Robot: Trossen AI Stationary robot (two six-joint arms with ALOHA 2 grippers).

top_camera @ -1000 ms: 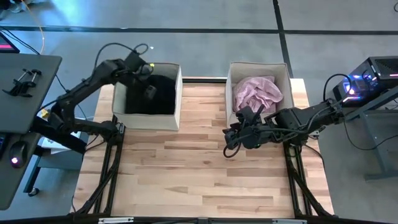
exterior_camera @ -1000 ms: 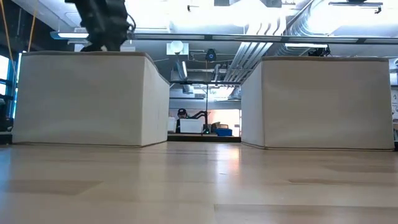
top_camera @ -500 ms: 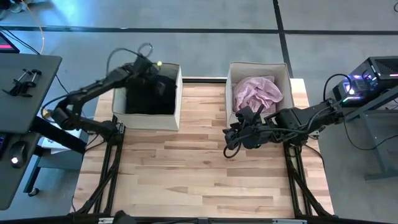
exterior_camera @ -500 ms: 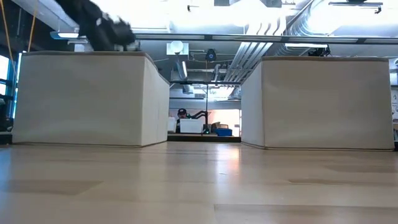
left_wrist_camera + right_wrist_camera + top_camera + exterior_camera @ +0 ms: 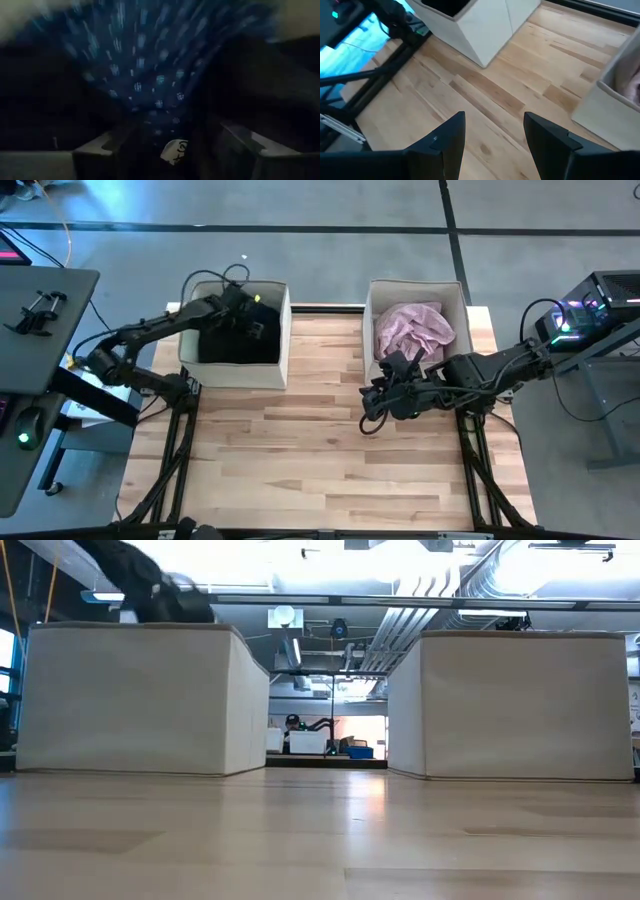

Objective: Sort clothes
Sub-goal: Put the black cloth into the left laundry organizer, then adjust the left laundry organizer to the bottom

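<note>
Wooden table (image 5: pixel 320 440): as I see it from the high view, it carries two beige fabric boxes side by side at its far edge.
Left box (image 5: pixel 283 345): holds dark clothes; my left gripper (image 5: pixel 243 317) reaches into it from above.
Right box (image 5: pixel 368 315): holds the pale pink shirt (image 5: pixel 413 330).
Right gripper (image 5: pixel 378 400): hovers over bare wood just in front of the right box.
Low view: both boxes stand upright, well apart; my left arm (image 5: pixel 150 585) shows dark above the left box's rim.
Left wrist view: the navy dotted shirt (image 5: pixel 150 70) fills the frame, its white label (image 5: pixel 176 151) between my fingers; the jaws are about half open.
Right wrist view: my two fingers (image 5: pixel 445 140) stand spread apart over the planks, holding nothing.
</note>
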